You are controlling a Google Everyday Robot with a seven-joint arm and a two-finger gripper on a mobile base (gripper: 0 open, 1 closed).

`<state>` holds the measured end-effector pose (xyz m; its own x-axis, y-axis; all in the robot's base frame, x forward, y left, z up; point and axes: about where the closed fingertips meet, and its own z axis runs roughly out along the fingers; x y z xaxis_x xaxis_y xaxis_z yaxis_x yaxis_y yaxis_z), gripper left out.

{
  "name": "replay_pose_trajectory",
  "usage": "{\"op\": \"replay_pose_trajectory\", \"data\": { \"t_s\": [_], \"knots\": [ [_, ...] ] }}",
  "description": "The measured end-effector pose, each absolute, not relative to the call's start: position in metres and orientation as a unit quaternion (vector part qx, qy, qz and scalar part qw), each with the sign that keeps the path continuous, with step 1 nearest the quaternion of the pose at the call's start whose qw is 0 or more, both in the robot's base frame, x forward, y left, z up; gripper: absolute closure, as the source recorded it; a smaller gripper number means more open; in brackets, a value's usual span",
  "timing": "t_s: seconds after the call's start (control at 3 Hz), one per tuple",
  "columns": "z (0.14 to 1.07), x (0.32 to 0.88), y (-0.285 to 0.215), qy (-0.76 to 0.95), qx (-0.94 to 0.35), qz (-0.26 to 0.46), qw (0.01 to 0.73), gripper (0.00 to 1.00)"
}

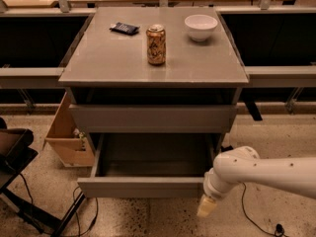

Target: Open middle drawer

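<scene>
The middle drawer (143, 186) of the grey cabinet stands pulled out toward me, and its plain grey tray (155, 157) shows with nothing visible in it. The taller top drawer front (153, 118) above it is closed. The lowest drawer front is hidden beneath the open drawer. My gripper (206, 207), on the end of the white arm (261, 171) that comes in from the right, hangs just below and in front of the open drawer's right front corner, pointing down at the floor. It holds nothing that I can see.
On the cabinet top (113, 58) stand a drink can (156, 44), a white bowl (200, 26) and a small black packet (124, 28). A cardboard box (66, 137) sits left of the cabinet, with a black chair (15, 152) at the far left. Cables lie on the floor.
</scene>
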<state>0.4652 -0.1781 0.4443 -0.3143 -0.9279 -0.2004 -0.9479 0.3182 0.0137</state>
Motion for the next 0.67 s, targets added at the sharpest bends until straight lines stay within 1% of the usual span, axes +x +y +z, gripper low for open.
{"op": "replay_pose_trajectory", "data": {
  "t_s": [0.33,0.67],
  "knots": [
    [0.462,0.388,-0.157,0.816,-0.567,0.093,0.058,0.50],
    [0.460,0.320,-0.145,0.816,-0.564,0.127,0.008,0.73]
  ]
}}
